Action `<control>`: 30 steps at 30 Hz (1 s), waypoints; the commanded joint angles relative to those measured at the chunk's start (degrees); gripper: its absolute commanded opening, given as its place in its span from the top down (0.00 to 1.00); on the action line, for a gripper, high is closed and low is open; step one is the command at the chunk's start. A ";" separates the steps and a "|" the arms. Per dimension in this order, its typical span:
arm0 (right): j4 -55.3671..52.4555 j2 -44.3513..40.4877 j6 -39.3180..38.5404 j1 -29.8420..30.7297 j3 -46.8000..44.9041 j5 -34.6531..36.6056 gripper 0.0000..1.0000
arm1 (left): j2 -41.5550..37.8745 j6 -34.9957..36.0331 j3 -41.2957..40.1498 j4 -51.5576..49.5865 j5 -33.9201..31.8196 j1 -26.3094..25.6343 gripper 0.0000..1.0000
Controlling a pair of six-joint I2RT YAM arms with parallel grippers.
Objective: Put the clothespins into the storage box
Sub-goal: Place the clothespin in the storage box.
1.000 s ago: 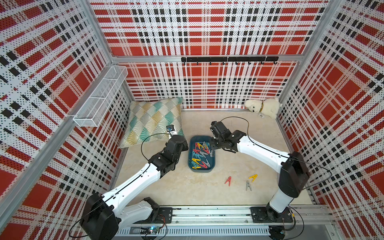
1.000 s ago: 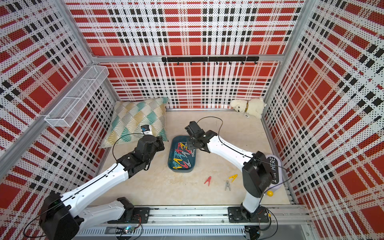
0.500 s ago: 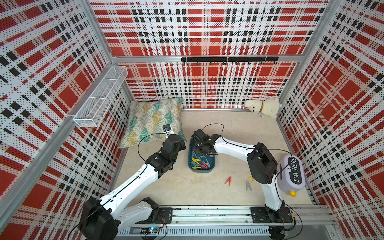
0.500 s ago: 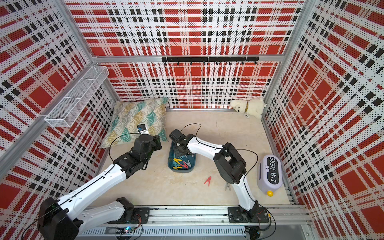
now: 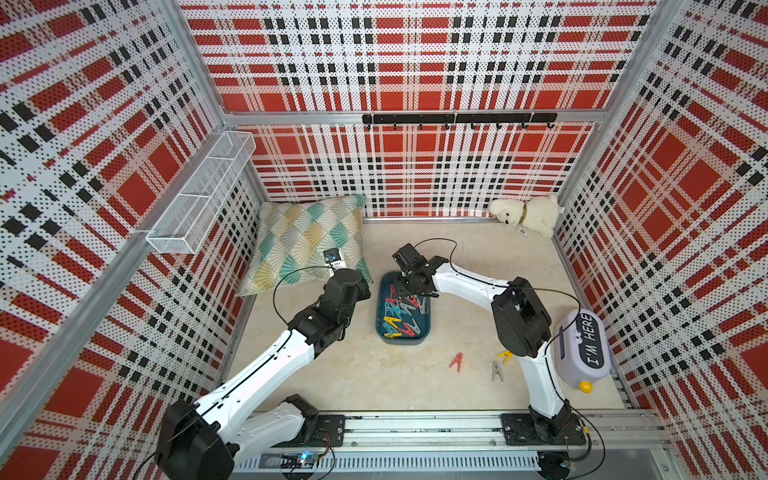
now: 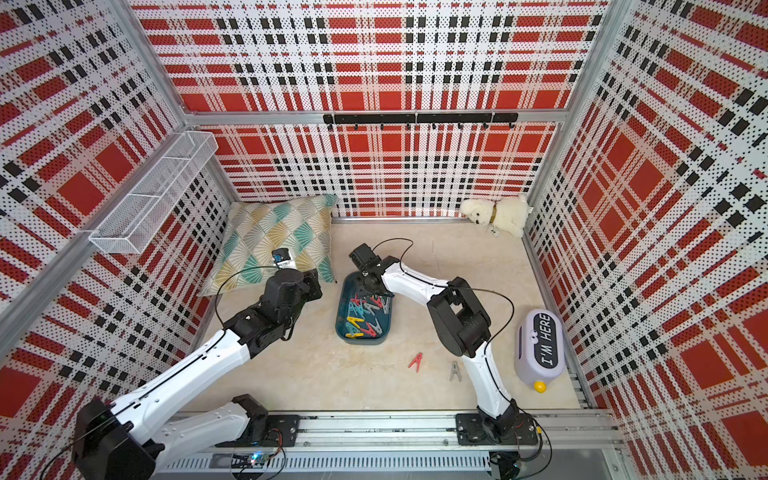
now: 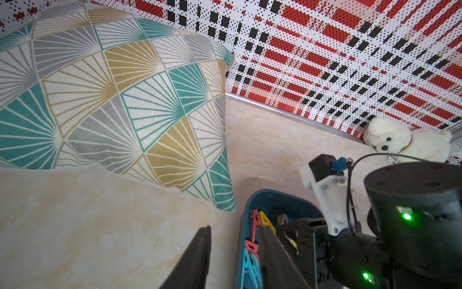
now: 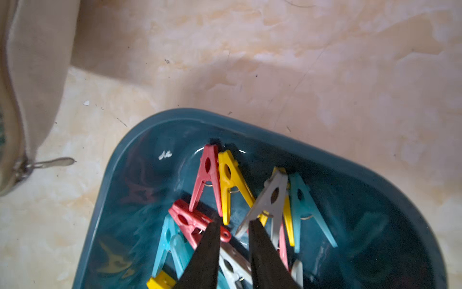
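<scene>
- Clothespins (image 5: 401, 326) crowd the storage box (image 5: 405, 338) mid-counter; three strays (image 5: 456, 361) lie toward the counter's front-right corner.
- Right jaws, slightly parted and empty, hang over the pile.
- Left jaws, open and empty, wait beside the box, apparently leaving room.

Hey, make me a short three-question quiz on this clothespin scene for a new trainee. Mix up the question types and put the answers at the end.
1. True or false: the right gripper is above the storage box.
2. How many clothespins lie on the table outside the box?
3. The left gripper holds: A) a blue clothespin; B) nothing; C) the pillow's corner.

Key: 1 true. 2 three: the red clothespin, the grey clothespin and the yellow clothespin. 3 B.
</scene>
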 commanded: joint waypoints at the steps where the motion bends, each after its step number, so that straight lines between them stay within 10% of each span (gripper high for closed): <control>1: 1.75 -9.80 0.33 0.59 -5.01 -0.48 0.72 | -0.48 0.74 0.30 0.57 0.61 0.56 0.62; 14: -0.74 -42.11 3.66 -3.50 -41.48 1.41 0.63 | 1.81 1.27 1.16 1.43 -1.78 -3.69 0.62; 30: -3.04 -48.52 14.32 7.82 -56.51 2.11 0.62 | 2.30 1.14 1.20 1.64 -2.87 -3.57 0.62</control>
